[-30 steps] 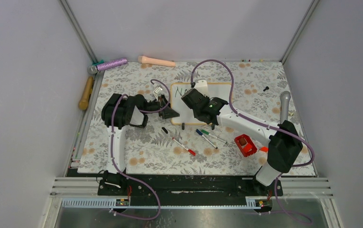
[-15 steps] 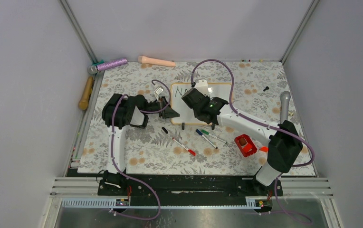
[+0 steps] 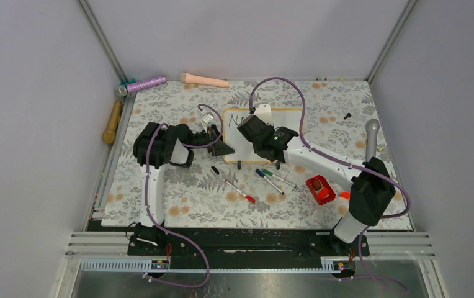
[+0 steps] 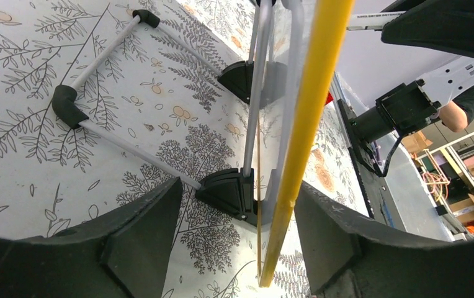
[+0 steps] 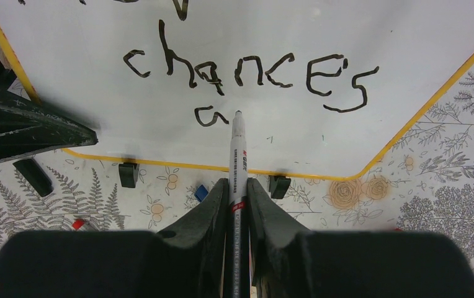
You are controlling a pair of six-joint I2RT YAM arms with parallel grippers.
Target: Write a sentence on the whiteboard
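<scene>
Standing on the leaf-and-flower patterned table cover (image 3: 191,205), well out from the arm bases, is the small glossy white whiteboard with a thin yellowish frame and rounded corners (image 3: 289,121). Its face leans back toward the top camera. Right wrist view: two small black feet (image 5: 127,174) under the lower frame edge rest on the cover.

Right gripper (image 5: 237,184): both fingers clamped on the barrel of a slim white marker pen with a black tip (image 5: 237,146). The pen runs straight out between the fingers. Its tip is at the board face; contact not resolvable.

Black handwritten sentence (image 5: 247,71): the middle line reads "chances". The top line is cut off at the upper picture edge. The third line holds a single "a", just left of the pen tip.

Left gripper (image 4: 237,191): at the board's left edge, one finger on each side of the frame, which is seen edge-on. The jaws stand apart; they do not pinch the board. A grey wire prop with black joints (image 4: 67,105) runs from the feet across the cover.

Near the board's lower edge: loose marker pens (image 3: 239,191) and a small red box (image 3: 320,189) on the cover.
</scene>
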